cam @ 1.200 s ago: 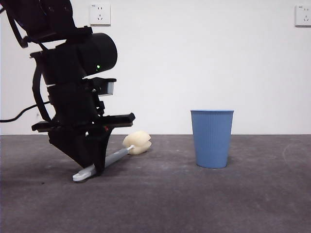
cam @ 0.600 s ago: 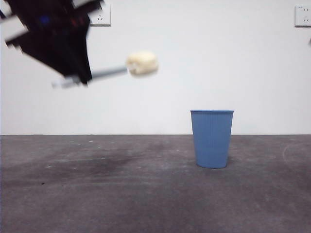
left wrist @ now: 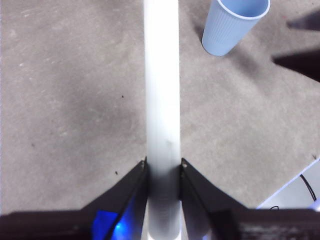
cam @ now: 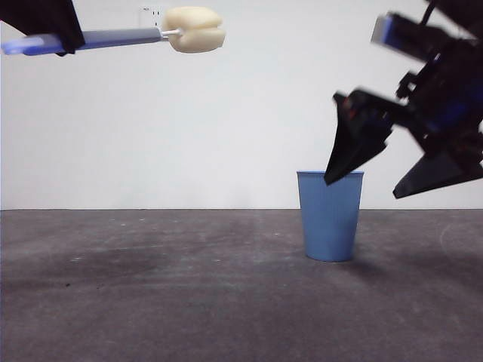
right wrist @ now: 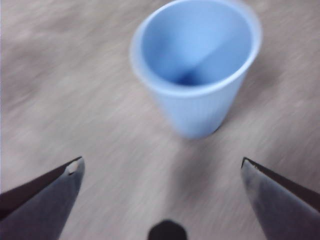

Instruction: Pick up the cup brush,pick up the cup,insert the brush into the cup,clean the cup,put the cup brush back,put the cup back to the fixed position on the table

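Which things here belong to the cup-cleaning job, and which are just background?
Job:
- grey-handled cup brush with cream sponge head, held high by the left gripper
- blue ribbed plastic cup, upright on the dark grey table
- right gripper, open, near the cup

Background:
- white wall sockets

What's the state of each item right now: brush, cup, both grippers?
cup brush: airborne, roughly level, held by its handle.
cup: upright on the table, empty, not gripped.
left gripper: shut on the brush handle.
right gripper: open, near the cup, not touching it.
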`<action>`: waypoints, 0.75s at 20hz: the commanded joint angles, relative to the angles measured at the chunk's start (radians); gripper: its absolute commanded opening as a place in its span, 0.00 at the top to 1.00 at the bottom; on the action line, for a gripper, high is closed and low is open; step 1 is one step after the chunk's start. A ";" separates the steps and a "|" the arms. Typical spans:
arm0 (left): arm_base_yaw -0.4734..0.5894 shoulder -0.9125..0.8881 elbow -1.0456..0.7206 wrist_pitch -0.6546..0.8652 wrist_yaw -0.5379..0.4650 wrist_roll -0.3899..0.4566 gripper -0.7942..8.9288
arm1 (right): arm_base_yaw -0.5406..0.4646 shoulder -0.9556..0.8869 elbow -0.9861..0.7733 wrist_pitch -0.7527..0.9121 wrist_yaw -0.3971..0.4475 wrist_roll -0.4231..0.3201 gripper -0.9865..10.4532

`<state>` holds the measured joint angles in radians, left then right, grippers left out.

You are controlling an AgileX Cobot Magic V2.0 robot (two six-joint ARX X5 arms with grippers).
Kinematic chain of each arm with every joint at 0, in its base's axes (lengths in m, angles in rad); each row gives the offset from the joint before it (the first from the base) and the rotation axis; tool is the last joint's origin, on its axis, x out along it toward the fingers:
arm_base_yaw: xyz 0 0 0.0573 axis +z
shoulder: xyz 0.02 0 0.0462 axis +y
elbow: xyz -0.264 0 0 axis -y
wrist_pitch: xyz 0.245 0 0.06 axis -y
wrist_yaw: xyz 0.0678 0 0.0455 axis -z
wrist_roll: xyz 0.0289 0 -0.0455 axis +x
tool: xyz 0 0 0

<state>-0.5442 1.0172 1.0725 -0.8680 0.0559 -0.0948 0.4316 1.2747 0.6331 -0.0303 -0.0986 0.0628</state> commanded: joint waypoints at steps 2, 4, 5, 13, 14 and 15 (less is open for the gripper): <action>0.000 -0.015 -0.004 -0.021 0.002 0.021 0.93 | 0.000 0.103 -0.012 0.120 0.027 0.005 0.42; 0.000 -0.016 -0.004 -0.023 0.002 0.022 0.93 | 0.000 0.155 -0.012 0.186 0.026 -0.011 0.42; 0.000 -0.016 -0.004 -0.023 0.002 0.024 0.93 | 0.000 0.179 -0.012 0.224 0.026 -0.012 0.42; 0.000 -0.016 -0.004 -0.024 0.003 0.039 0.93 | -0.006 0.316 -0.011 0.483 0.027 -0.011 0.42; 0.000 -0.016 -0.004 -0.024 0.003 0.039 0.93 | -0.006 0.337 -0.011 0.518 0.027 -0.011 0.42; 0.000 -0.016 -0.004 -0.024 0.003 0.039 0.93 | -0.006 0.354 -0.011 0.544 0.027 -0.011 0.42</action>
<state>-0.5442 1.0054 1.0725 -0.8967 0.0559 -0.0700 0.4259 1.6215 0.6327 0.5091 -0.0742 0.0559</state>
